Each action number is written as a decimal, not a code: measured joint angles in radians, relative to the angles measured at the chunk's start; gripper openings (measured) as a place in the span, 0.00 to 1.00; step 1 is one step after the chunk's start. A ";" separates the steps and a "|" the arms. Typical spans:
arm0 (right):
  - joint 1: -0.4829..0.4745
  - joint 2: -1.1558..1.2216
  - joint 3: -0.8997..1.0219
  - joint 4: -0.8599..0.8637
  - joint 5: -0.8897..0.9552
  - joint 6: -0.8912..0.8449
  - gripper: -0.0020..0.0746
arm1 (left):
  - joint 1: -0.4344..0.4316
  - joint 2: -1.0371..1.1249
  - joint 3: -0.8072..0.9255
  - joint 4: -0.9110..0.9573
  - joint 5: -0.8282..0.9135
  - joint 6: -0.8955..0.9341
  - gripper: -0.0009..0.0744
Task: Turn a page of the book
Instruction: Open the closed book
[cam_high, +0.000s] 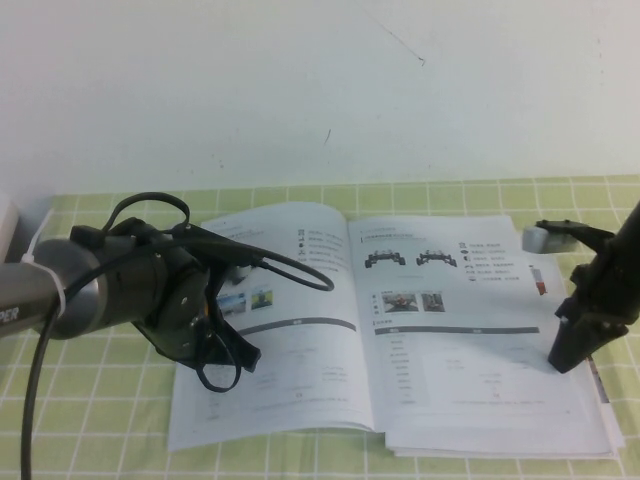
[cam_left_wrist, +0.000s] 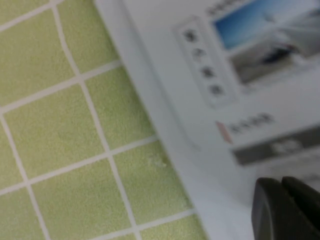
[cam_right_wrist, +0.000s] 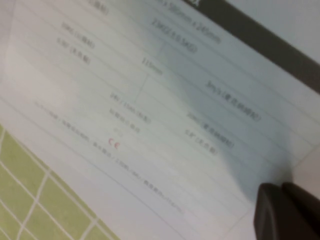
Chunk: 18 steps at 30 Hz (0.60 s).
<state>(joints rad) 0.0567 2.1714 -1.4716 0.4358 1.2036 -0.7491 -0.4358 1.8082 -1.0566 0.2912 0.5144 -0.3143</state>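
Book (cam_high: 390, 330) lies open and flat on the green checked worktop (cam_high: 90, 400), spine running front to back near the middle of the spread. Thin, glossy white pages. Left leaf: two small colour photos, a dark grey bar, faint table lines below; its top edge bows up slightly near the spine. Right leaf, the page (cam_high: 455, 320): two small vehicle drawings at top, two small photos under them, dark bar, table text, small red mark near the outer edge. More leaf edges are stacked under its right and front sides. Left pincer (cam_high: 235, 355) is over the left leaf, fingers together; right pincer (cam_high: 565, 355) tips are down on the page's outer part, fingers together.
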 joint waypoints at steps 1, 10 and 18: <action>-0.015 -0.004 0.009 0.000 0.000 0.000 0.02 | 0.002 0.000 0.000 -0.004 -0.001 0.005 0.01; -0.097 -0.080 0.143 0.005 -0.078 -0.018 0.02 | 0.002 0.000 0.000 -0.013 -0.042 0.028 0.01; -0.077 -0.110 0.178 0.056 -0.084 -0.057 0.02 | 0.002 0.000 0.000 -0.013 -0.070 0.031 0.01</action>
<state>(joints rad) -0.0198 2.0613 -1.2936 0.4920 1.1195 -0.8059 -0.4342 1.8082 -1.0566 0.2784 0.4445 -0.2836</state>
